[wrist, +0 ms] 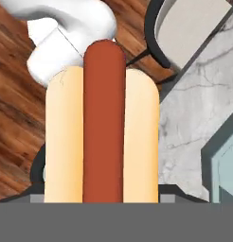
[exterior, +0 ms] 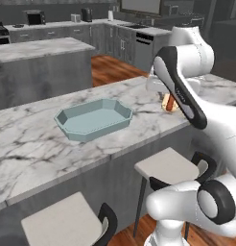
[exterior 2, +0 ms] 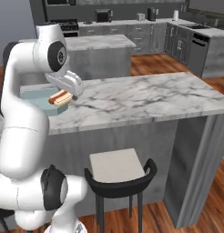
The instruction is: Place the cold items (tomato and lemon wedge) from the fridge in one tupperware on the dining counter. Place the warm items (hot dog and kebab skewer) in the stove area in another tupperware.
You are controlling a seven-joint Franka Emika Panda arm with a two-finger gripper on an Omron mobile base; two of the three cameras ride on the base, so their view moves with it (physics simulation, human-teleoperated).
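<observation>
You see the gripper w/ jaws closed around the hot dog, held above the marble counter edge, just beside the blue-green tray.

The hot dog is a red-brown sausage in a pale tan bun — really warm tones. The tupperware is pale blue-green all over, no pattern. The dining counter is white marble with grey veins running through it, on a plain grey base. The 2 stools have off-white seats with black backs and legs. The floor is reddish-brown wood planks. The cabinets at the back are dark grey — and the robot arm is white with dark joints.
</observation>
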